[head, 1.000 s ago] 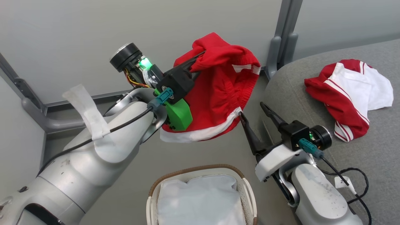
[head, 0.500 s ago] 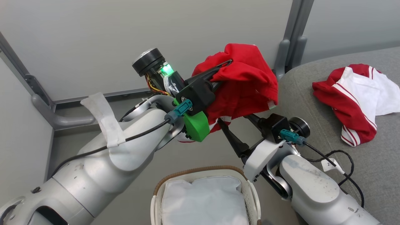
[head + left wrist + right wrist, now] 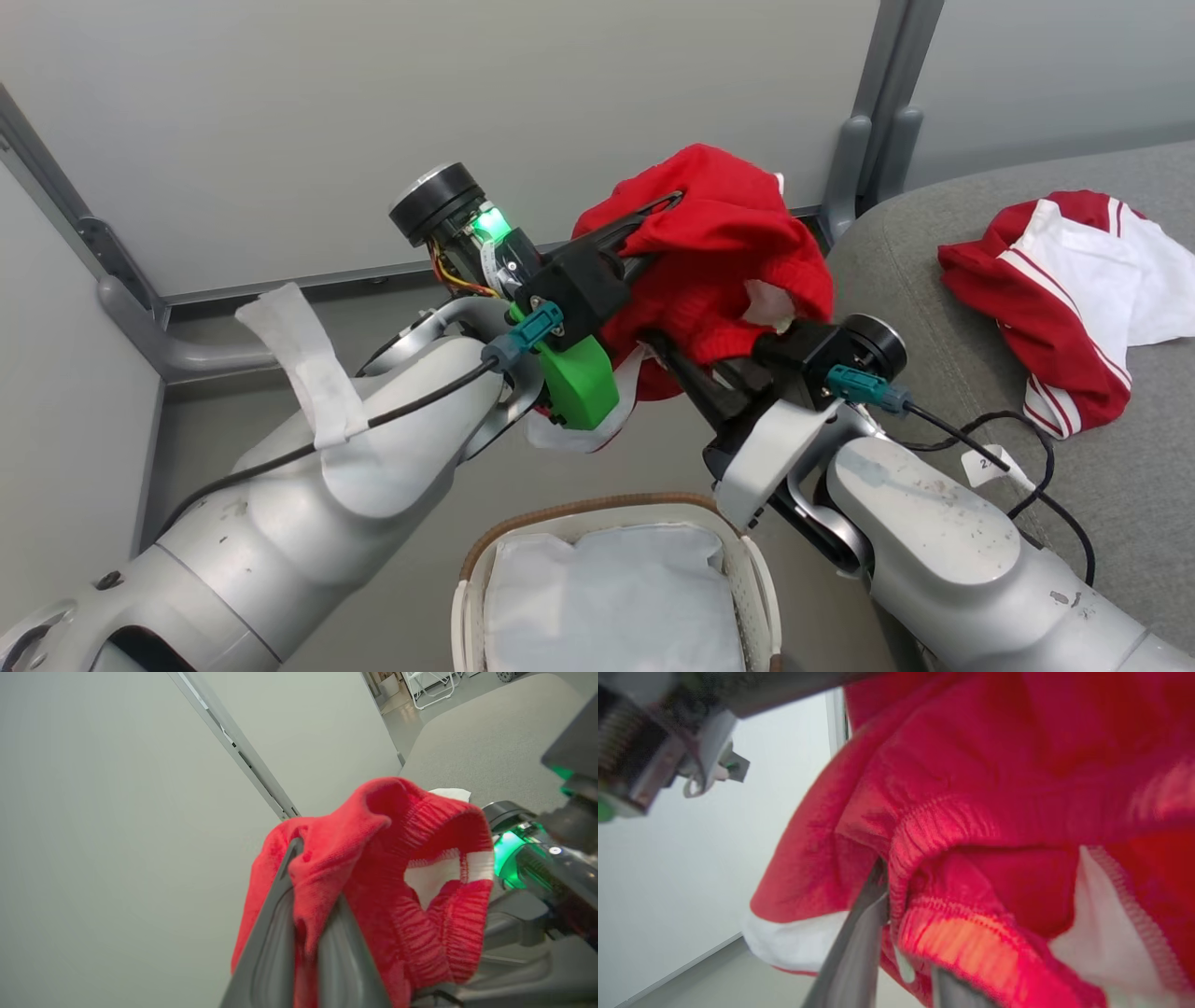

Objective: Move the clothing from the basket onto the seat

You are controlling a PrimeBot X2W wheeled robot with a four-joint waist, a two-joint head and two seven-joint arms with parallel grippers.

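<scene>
A red garment (image 3: 728, 243) with white trim hangs in the air above the floor, left of the seat (image 3: 934, 308). My left gripper (image 3: 665, 213) is shut on its top fold; the left wrist view shows cloth (image 3: 397, 868) pinched between the dark fingers (image 3: 275, 914). My right gripper (image 3: 709, 369) comes up from below and is closing on the elastic waistband (image 3: 924, 849), with one finger (image 3: 859, 933) bare and the other largely under cloth. A second red-and-white garment (image 3: 1064, 299) lies crumpled on the grey seat. The basket (image 3: 747, 579) stands at the bottom of the head view, with its white liner (image 3: 607, 607) showing inside.
Grey wall panels with upright posts (image 3: 864, 159) close off the back. A black cable (image 3: 1018, 448) from my right arm trails over the seat's near edge. Grey floor lies between the basket and the wall.
My right gripper rose from beside the seat into the hanging garment and began to close on its waistband. My left arm carried the garment rightward, towards the seat. The head camera shifted a little.
</scene>
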